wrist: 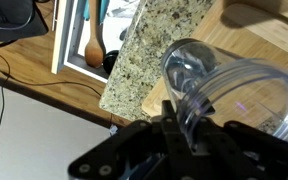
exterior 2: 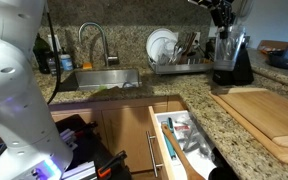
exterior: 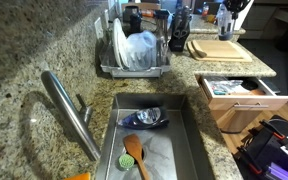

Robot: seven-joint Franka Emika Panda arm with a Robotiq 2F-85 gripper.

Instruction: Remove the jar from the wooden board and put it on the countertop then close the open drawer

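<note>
Holding the jar in a narrowly closed gripper over the wooden board corner, with bare countertop just beside, toward the front edge above the open drawer.

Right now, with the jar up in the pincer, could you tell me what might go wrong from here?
1. The pincer seems to hold the smooth glass jar only near its rim; it could slip and break on the wooden board below.
2. The drawer stands open just past the countertop edge; a jar set down too close to that edge might tip into it.
</note>
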